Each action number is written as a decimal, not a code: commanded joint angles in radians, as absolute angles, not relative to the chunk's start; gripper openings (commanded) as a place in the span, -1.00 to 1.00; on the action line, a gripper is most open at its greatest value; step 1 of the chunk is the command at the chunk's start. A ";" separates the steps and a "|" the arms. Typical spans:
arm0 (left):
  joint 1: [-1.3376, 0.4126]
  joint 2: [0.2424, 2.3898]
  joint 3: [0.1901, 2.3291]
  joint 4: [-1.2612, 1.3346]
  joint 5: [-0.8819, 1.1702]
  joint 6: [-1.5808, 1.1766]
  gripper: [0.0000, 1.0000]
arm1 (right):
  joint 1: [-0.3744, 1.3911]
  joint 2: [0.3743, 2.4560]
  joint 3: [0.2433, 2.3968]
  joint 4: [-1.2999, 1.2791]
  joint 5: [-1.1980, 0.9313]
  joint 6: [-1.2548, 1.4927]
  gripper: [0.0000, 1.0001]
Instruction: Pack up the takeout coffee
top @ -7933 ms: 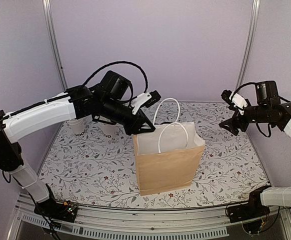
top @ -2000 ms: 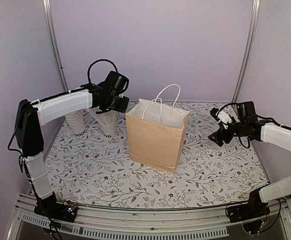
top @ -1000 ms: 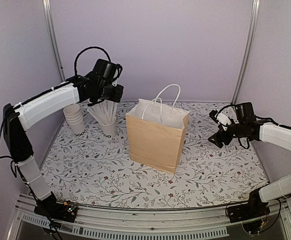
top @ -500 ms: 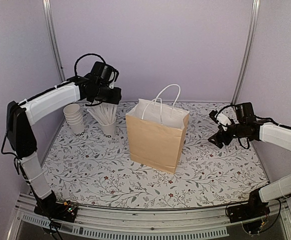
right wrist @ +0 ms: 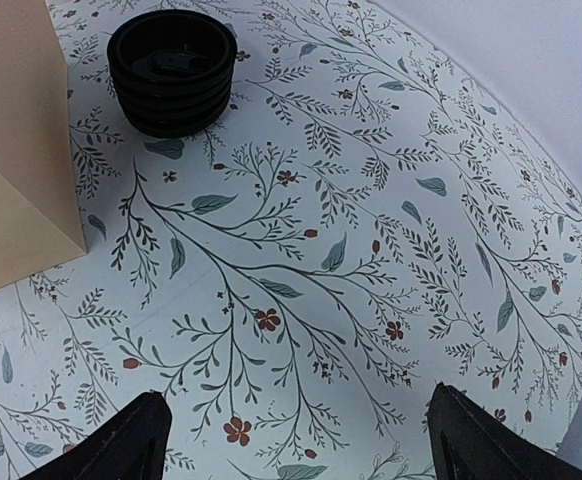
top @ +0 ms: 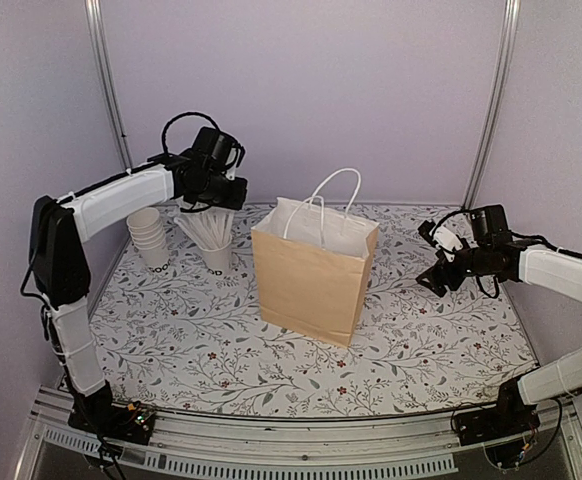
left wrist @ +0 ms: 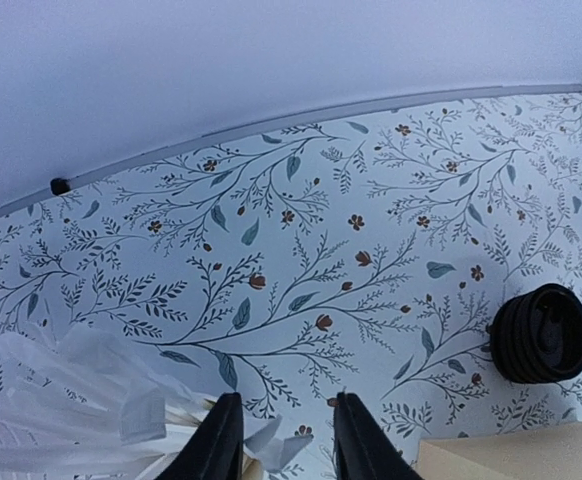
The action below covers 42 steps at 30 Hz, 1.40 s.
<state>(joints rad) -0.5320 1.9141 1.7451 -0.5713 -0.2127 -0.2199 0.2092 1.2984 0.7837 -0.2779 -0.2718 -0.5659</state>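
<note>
The takeout coffee shows in no view. A brown paper bag (top: 314, 270) with white handles stands open mid-table. My left gripper (top: 214, 203) hangs at the back left, above a white cup holding paper-wrapped sticks (top: 212, 238). In the left wrist view my left gripper (left wrist: 286, 445) has its jaws apart, and only the sticks' wrapper tips (left wrist: 81, 405) lie below them. My right gripper (top: 433, 262) hovers to the right of the bag. In the right wrist view it (right wrist: 306, 445) is wide open over bare tablecloth.
A stack of lidless white cups (top: 149, 237) stands at the far left. A stack of black lids (right wrist: 171, 70) sits behind the bag, also seen as the lid stack (left wrist: 541, 333) beside the bag's corner (left wrist: 511, 458). Lilac walls close in the back and sides.
My left gripper has gone from nearly shut to open, and its arm has shifted far to the left and down over the sticks cup. The right arm has moved down, and the bag has moved back and to the left.
</note>
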 commanded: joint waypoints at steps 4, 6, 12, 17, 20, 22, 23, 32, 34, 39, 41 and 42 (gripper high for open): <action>-0.526 1.949 1.793 -0.573 -0.222 -0.182 -0.78 | 0.212 1.311 0.785 -0.288 -0.283 -0.576 0.85; -0.530 1.938 1.787 -0.575 -0.230 -0.176 -0.98 | 0.212 1.313 0.785 -0.288 -0.284 -0.575 0.86; -0.566 1.874 1.794 -0.616 -0.311 -0.150 -1.00 | 0.214 1.328 0.794 -0.298 -0.290 -0.581 0.85; -0.591 1.814 1.812 -0.671 -0.367 -0.131 -1.00 | 0.226 1.341 0.798 -0.301 -0.289 -0.581 0.85; -0.601 1.781 1.819 -0.686 -0.389 -0.126 -1.00 | 0.231 1.349 0.800 -0.302 -0.286 -0.582 0.84; -0.604 1.762 1.822 -0.688 -0.394 -0.118 -1.00 | 0.235 1.360 0.804 -0.305 -0.279 -0.580 0.84; -0.604 1.756 1.826 -0.692 -0.394 -0.118 -1.00 | 0.236 1.363 0.805 -0.306 -0.277 -0.580 0.84; -0.622 1.725 1.924 -0.756 -0.441 -0.076 -1.00 | 0.238 1.358 0.802 -0.304 -0.272 -0.580 0.84; -0.623 1.719 1.948 -0.770 -0.443 -0.070 -1.00 | 0.238 1.363 0.802 -0.306 -0.272 -0.579 0.83; -0.640 1.693 2.002 -0.791 -0.439 -0.054 -1.00 | 0.239 1.362 0.801 -0.304 -0.268 -0.581 0.83; -0.654 1.676 2.019 -0.792 -0.431 -0.044 -1.00 | 0.237 1.360 0.801 -0.306 -0.265 -0.581 0.83; -0.661 1.665 2.026 -0.794 -0.424 -0.040 -1.00 | 0.238 1.360 0.801 -0.306 -0.267 -0.581 0.83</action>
